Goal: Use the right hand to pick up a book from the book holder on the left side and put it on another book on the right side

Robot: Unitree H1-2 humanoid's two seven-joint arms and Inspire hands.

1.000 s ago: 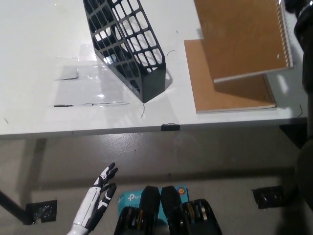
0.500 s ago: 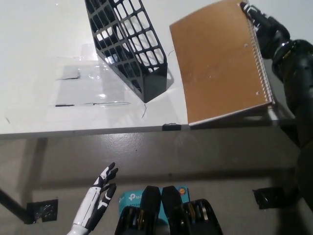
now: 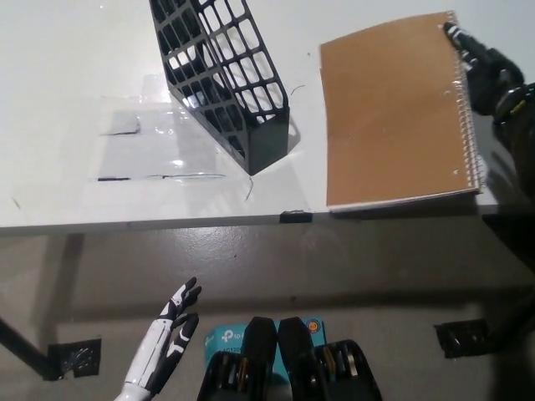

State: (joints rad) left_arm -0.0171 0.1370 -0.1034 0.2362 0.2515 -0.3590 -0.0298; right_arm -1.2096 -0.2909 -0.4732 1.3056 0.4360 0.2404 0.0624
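spiral notebook (image 3: 393, 113) lowered flat onto table stack, right hand (image 3: 485, 71) shifted right

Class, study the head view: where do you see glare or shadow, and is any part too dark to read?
Head view: glare patches lie on the clear sheet left of the black book holder; the holder casts a faint shadow at its base; the black right hand beside the brown notebook is too dark for detail; the white left hand is sharp.

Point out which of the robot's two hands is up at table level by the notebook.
The black right hand, at the spiral-bound brown notebook by its far right corner on the white table. The white left hand hangs open low, below the table edge, over the floor.
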